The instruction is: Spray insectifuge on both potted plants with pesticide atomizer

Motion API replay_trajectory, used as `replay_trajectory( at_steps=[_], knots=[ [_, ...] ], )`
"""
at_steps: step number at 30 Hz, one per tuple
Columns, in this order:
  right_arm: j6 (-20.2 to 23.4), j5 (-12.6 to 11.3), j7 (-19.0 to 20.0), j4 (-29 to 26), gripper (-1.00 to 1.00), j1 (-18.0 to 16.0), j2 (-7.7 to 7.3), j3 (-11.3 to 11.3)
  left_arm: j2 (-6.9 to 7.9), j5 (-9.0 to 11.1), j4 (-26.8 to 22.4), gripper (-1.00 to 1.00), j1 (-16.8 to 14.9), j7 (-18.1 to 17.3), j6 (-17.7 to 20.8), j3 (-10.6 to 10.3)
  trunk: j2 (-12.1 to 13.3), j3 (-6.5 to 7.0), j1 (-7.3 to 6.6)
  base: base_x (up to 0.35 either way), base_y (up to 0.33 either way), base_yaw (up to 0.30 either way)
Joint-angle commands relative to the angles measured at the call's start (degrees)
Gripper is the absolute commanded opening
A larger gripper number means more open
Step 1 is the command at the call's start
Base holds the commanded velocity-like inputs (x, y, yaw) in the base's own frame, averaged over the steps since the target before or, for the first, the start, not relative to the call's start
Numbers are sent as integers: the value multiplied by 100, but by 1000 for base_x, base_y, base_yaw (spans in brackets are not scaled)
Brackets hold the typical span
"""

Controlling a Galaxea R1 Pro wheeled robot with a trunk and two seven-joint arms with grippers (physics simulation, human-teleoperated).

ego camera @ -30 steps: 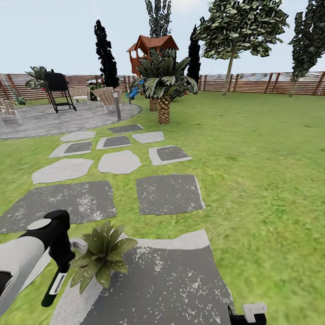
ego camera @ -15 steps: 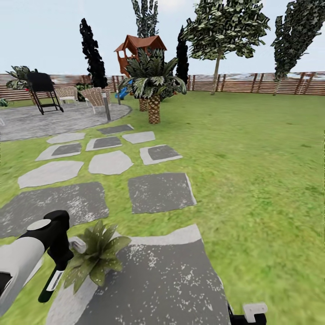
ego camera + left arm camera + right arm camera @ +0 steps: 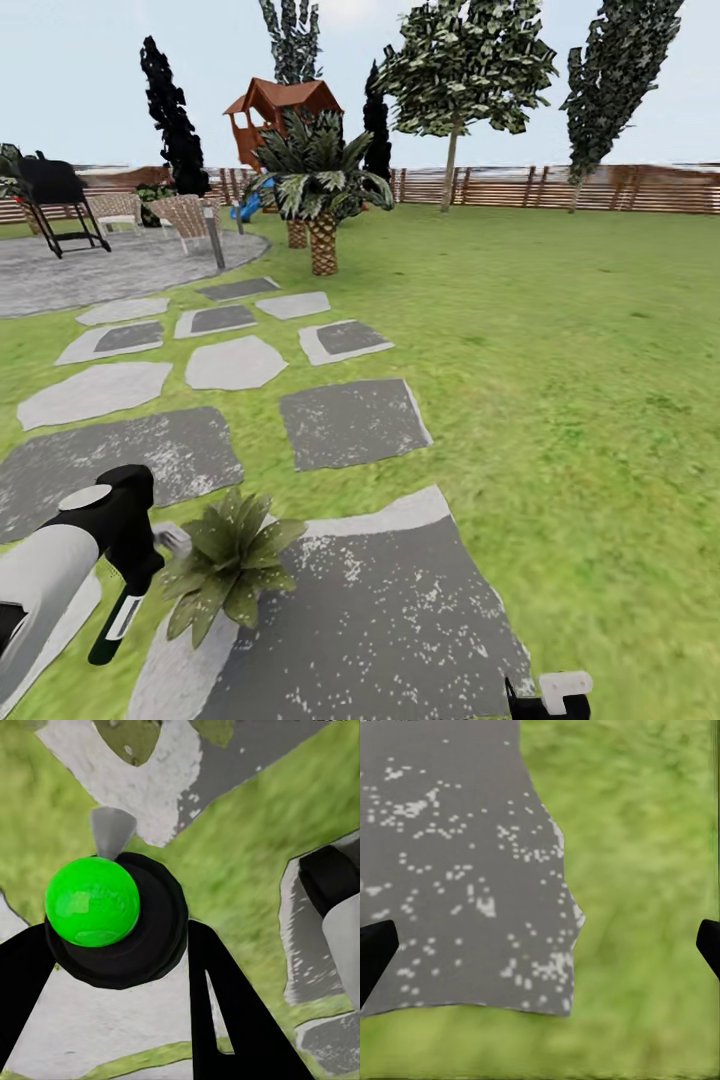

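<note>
One potted plant (image 3: 232, 565), a small rosette of pointed green leaves, stands at the corner of a large dark stepping stone (image 3: 370, 620) just right of my left arm. Its leaves (image 3: 135, 736) also lie ahead in the left wrist view. My left gripper (image 3: 116, 937) is shut on the pesticide atomizer (image 3: 94, 904), a black round body with a bright green cap. The atomizer's grey nozzle (image 3: 176, 541) points at the plant from close by. My right gripper (image 3: 540, 952) is open over the stone's edge and the lawn. The second potted plant is out of view.
Flat grey and pale stepping stones (image 3: 350, 422) lead to a round paved patio (image 3: 110, 265) with chairs and a black grill (image 3: 55, 195). A short palm (image 3: 322, 190) stands beyond the stones. Lawn (image 3: 570, 380) stretches right to a slatted wooden fence (image 3: 600, 188).
The head camera has swung to the right, so the whole garden slides left in the picture. My left arm and the atomizer keep their place beside the plant.
</note>
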Motion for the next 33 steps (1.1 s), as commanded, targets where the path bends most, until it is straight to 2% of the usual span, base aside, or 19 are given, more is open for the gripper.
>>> replay_trajectory(
  at_steps=[1, 5, 9, 12, 23, 33],
  knots=[
    [-17, 62, -44, 12, 100, -6, -1, -20, -1, -36, -14, -100, 1, -48, 60, -29, -2, -5, -1, 32, 166, -267],
    [-17, 62, -42, 10, 100, -6, -1, -20, -17, -59, -26, -100, 1, -17, 72, -21, -2, -5, -1, 7, 35, -79],
    [-17, 62, -45, 10, 100, -6, -1, -20, -103, -33, -125, -100, -14, 352, 190, -25, -2, -5, -1, 1, 3, -8],
    [-17, 62, -45, 10, 100, -6, -13, -20, -136, -26, -179, -100, -16, 415, 231, -14, -2, -5, -1, 0, 0, 0],
    [-17, 53, -46, 9, 100, -6, -20, -29, -125, -13, -95, -100, 9, 447, 233, -33, -2, -4, -1, -40, 50, -12],
    [-15, 53, -45, 9, 100, -6, -19, -29, -135, -12, -95, -100, 10, 447, 237, -40, -2, 24, -1, -176, 248, -235]
  ],
)
